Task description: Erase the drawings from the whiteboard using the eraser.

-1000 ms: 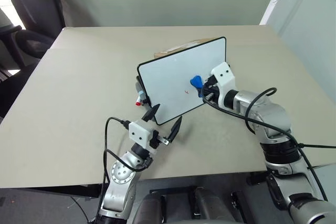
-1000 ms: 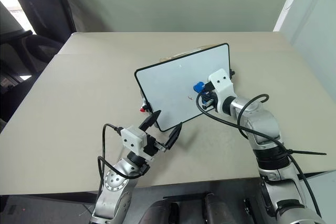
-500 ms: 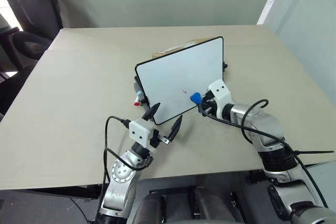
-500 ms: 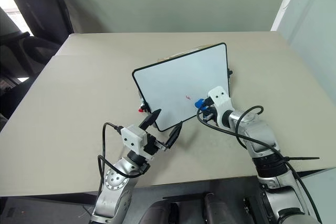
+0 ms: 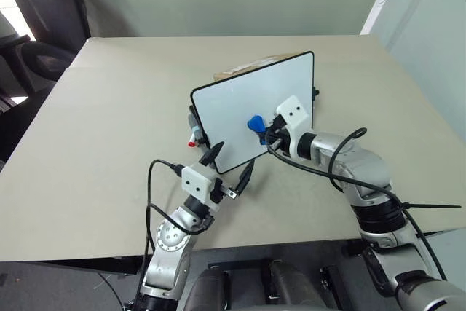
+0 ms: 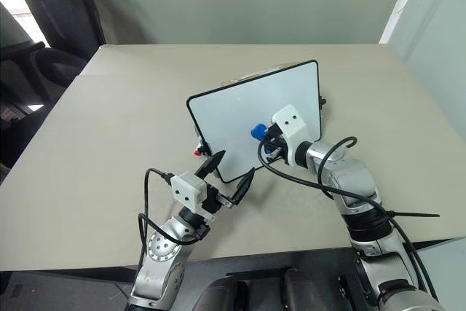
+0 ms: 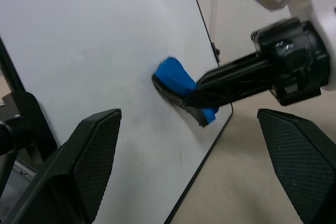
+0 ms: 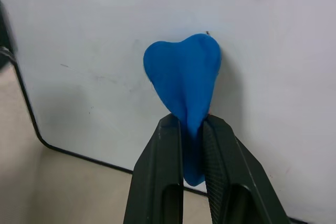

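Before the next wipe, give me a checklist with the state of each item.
1. Eraser clamped in right gripper: ok.
2. Eraser pressed against the whiteboard: ok.
3. Drawings gone: cannot tell; a tiny red speck shows at the eraser's edge, anything beneath it is hidden.
4. Left gripper open, at the whiteboard's near bottom edge, clear of the eraser: ok.
5. Whiteboard propped tilted on the table, steady: cannot tell.

Eraser (image 8: pixel 185 83) covers whatever's left of the drawings; just a tiny red speck at its edge, too small to read. Cardboard piece (image 5: pixel 240 68) and red-tipped marker (image 5: pixel 194 136) mostly hidden behind whiteboard (image 5: pixel 240 111). Left gripper (image 7: pixel 199 166) fingers cut off by left wrist view's edge.
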You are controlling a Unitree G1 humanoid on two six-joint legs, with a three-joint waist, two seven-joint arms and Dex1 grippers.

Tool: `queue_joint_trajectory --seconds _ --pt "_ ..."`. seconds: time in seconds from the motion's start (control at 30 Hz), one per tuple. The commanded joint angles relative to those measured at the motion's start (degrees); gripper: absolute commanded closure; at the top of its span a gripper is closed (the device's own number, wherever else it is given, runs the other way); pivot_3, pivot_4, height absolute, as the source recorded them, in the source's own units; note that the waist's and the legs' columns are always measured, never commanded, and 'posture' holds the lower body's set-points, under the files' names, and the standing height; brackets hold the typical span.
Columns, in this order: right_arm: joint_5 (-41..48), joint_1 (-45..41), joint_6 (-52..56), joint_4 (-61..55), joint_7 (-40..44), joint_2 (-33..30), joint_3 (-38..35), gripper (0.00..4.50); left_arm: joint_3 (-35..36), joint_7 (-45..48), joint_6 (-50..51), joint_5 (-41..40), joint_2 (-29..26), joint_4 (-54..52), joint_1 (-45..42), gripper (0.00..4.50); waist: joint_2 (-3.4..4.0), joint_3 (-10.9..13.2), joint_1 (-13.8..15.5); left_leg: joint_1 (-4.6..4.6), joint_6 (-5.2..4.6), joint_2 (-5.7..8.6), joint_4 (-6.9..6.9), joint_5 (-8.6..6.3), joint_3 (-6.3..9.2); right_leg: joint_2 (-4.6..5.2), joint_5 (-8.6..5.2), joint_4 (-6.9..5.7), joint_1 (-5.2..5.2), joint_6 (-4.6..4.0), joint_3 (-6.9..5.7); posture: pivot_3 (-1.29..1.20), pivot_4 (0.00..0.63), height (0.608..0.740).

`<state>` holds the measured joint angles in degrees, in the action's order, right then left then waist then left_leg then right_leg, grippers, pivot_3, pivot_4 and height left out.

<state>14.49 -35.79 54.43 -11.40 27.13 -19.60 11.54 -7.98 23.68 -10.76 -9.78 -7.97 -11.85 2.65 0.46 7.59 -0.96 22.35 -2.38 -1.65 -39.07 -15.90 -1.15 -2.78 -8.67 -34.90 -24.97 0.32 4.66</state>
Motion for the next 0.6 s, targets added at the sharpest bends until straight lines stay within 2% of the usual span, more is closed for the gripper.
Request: queue_joint_trajectory --seconds 0.03,0.3,0.6 --pt "-0.85 1.20 -0.39 1.58 0.07 -1.23 -0.47 4.14 -0.16 0.07 -0.79 0.00 -0.02 -1.14 -0.02 0.00 0.00 0.00 0.01 0.00 0.00 0.00 -0.01 0.00 0.00 0.00 0.00 -0.01 0.00 0.00 0.00 0.00 0.150 0.740" --pt "-0.87 2.54 0.74 2.37 0.28 -3.38 -0.60 4.14 0.06 0.14 -0.59 -0.20 -0.39 -1.70 0.39 0.00 0.00 0.00 -0.03 -0.02 0.04 0.00 -0.06 0.07 0.00 0.00 0.10 -0.02 0.02 0.06 0.00 0.00 0.150 0.740" --pt "0.45 -0.90 -0.30 -1.43 0.00 -2.39 -2.28 4.14 -0.13 0.29 -0.53 -0.25 -0.43 -1.72 0.33 0.00 0.00 0.00 -0.14 -0.01 0.04 0.00 -0.02 0.06 0.00 0.00 0.08 0.01 0.00 0.07 0.00 0.00 0.150 0.740"
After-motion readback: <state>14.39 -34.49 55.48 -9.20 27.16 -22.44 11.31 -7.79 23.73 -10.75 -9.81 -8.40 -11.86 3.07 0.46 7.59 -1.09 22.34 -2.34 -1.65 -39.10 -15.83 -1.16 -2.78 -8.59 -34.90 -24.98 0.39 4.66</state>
